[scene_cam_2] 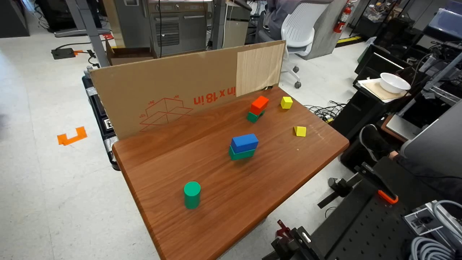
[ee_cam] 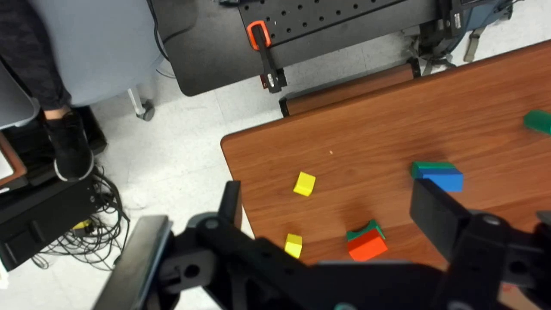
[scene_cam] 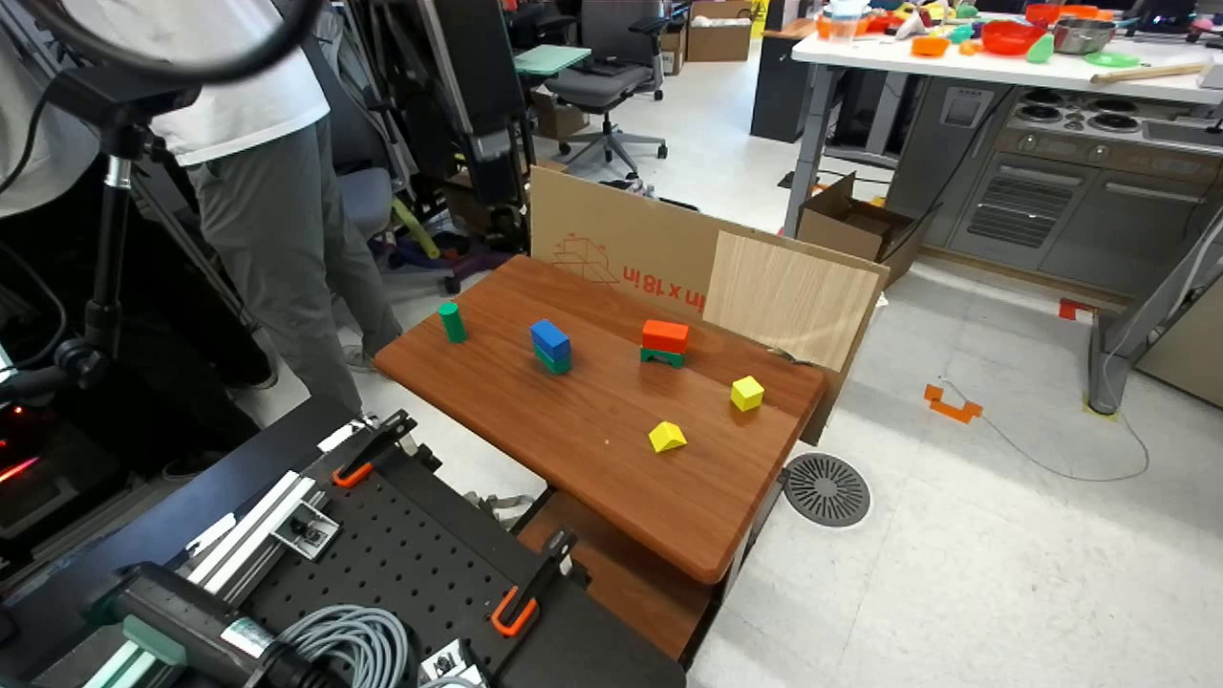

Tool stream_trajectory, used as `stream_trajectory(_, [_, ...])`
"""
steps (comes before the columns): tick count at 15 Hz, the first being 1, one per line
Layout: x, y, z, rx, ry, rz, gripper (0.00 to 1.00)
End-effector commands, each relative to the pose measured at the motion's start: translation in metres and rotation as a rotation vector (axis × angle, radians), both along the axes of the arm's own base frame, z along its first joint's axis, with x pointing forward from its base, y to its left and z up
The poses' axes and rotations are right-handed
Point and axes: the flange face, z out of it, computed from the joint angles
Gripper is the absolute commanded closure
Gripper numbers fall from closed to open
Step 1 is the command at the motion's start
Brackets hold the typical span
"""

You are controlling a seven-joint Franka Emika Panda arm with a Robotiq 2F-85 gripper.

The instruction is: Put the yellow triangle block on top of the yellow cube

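Note:
The yellow triangle block (scene_cam: 667, 438) lies on the brown table, near one end. It also shows in an exterior view (scene_cam_2: 300, 131) and in the wrist view (ee_cam: 304, 184). The yellow cube (scene_cam: 747, 394) stands a short way from it, apart, nearer the cardboard, with nothing on top. The cube also shows in an exterior view (scene_cam_2: 286, 103) and in the wrist view (ee_cam: 293, 245), where a gripper part borders its lower edge. My gripper (ee_cam: 327, 185) is wide open and empty, high above the table. The gripper is in view in only one exterior view.
An orange-red block (scene_cam: 665, 334) rests on a green arch block (scene_cam: 661, 357) near the yellow cube. A blue block (scene_cam_2: 244, 143) sits on a green block (scene_cam_2: 242, 154). A green cylinder (scene_cam_2: 192, 195) stands upright farther along. A cardboard sheet (scene_cam_2: 187, 83) stands along the table's edge.

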Motion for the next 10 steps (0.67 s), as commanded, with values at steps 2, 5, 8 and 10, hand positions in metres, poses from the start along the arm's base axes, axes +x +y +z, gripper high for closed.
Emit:
stream_trajectory(2, [0.005, -0.017, -0.077, 0.011, 0.073, -0.050, 0.00])
stream_trajectory(5, [0.013, -0.024, -0.136, 0.053, 0.128, -0.103, 0.00])
stream_trajectory(8, [0.019, -0.027, -0.186, 0.064, 0.137, -0.174, 0.00])
stream_trajectory(10, [0.024, -0.031, -0.214, 0.072, 0.101, -0.219, 0.00])
